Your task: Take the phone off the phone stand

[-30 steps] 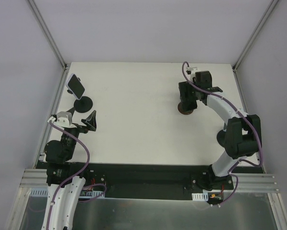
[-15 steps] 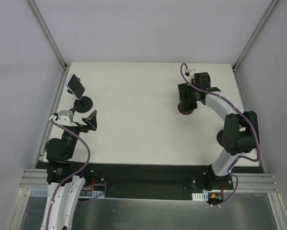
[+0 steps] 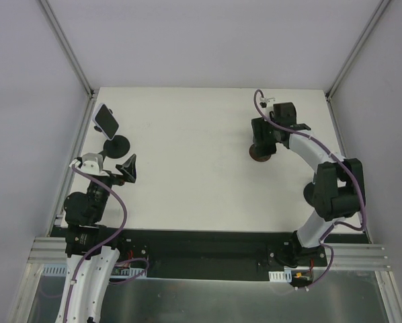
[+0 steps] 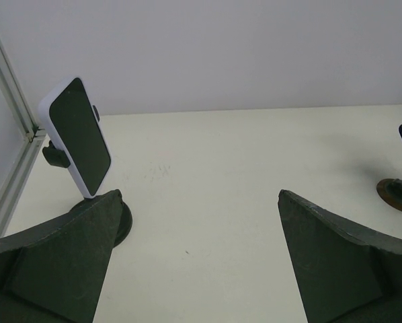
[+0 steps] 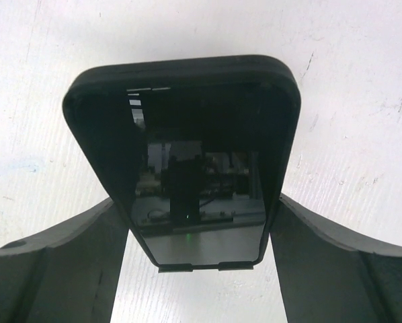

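Note:
A phone in a black case (image 5: 187, 134) stands tilted in a cradle, with two small lip tabs under its lower edge. My right gripper (image 5: 197, 200) straddles it, and both fingers (image 5: 73, 256) press its sides. In the top view this gripper (image 3: 263, 138) sits over a stand with a brown round base (image 3: 259, 155) and hides the phone. A second phone in a white case (image 4: 78, 136) leans on a black stand (image 4: 124, 215) at the far left. My left gripper (image 4: 197, 195) is open and empty, just in front and to the right of it.
The white table (image 3: 187, 182) has a metal rail along its left edge (image 3: 73, 161) and grey walls behind. The white-cased phone (image 3: 106, 119) and its stand (image 3: 117, 145) stand close to the left arm. The brown base also shows at the right of the left wrist view (image 4: 397, 194).
My right gripper has barely moved at the brown stand. My left arm has barely moved.

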